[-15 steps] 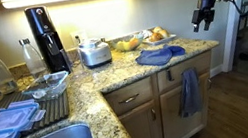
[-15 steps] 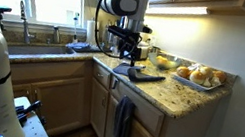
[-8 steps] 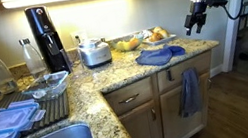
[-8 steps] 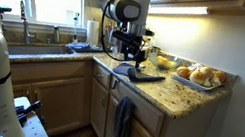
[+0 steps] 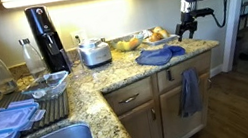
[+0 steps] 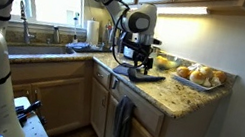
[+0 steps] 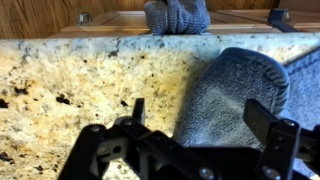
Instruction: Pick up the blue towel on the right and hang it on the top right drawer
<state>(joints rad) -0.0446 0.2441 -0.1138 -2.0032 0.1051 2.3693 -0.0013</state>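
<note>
The end effector (image 5: 187, 31) is hovering above the worktop (image 5: 115, 76) with its jaws standing wide and nothing between them. The towel (image 5: 160, 57) is lying bunched near the front edge of the worktop, at about 7 o'clock from the end effector in an exterior view. In the wrist view it is filling the 3 o'clock side, with bare granite under the other finger.

From where I am standing, the first worry is the aim. If the arm is descending as it is lined up now, I judge that one finger is landing on stone and may catch only the edge of the cloth. A thin pinch like that could slip, or lift one fold while the rest is dragging.

The tray (image 5: 159, 40) of bread is sitting just behind the towel, near the end effector, so a wide swing could knock it.

The towel is also close to the edge, so a push instead of a grip could send it off the front.

A second towel (image 5: 189, 91) is already hanging on the cabinet front below, and hanging this one could pull it down.
</note>
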